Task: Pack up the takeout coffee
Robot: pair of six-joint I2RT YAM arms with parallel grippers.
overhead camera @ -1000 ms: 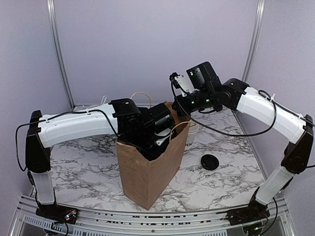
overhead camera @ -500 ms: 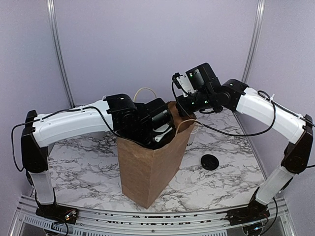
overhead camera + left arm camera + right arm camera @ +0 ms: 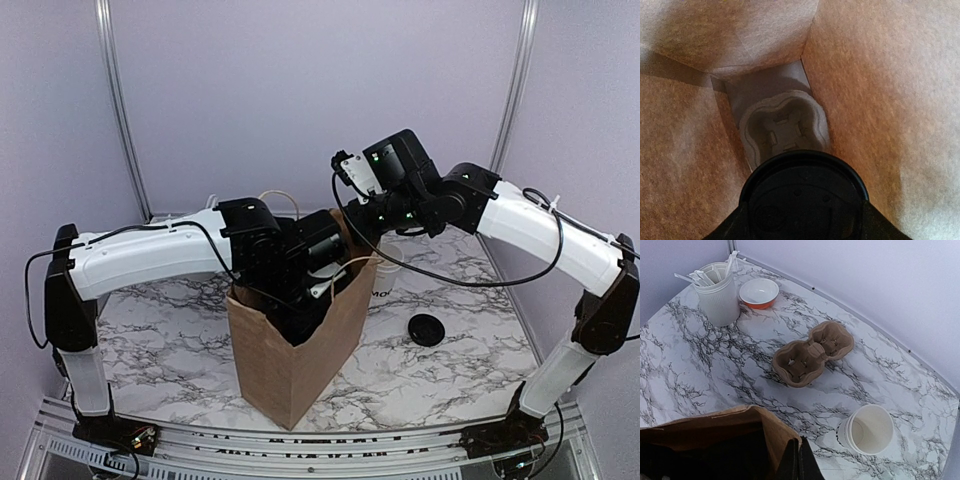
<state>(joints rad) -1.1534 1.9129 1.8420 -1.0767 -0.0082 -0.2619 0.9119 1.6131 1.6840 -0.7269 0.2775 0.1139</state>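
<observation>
Brown paper bag [image 3: 300, 350] stands nearest, one only; inside it our left tool [image 3: 804, 231] grips the one takeout coffee [image 3: 802, 195] over one grey carrier [image 3: 785, 127] on the bottom. We judge lowering is the step: next, seat it squarely in a well. Our right tool [image 3: 796, 460] pinches the bag's far rim. Beyond, the bench [image 3: 700, 370] holds one brown carrier [image 3: 812, 352], one lidless cup [image 3: 867, 430], one loose lid [image 3: 427, 329], one utensil holder [image 3: 717, 297], one bowl [image 3: 759, 292].

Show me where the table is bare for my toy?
Bare marble tabletop lies between the ribbed white utensil holder and the brown paper bag, and between the bag and the loose round black lid. It is crowded where the orange bowl sits by the holder, and inside the bag.
</observation>
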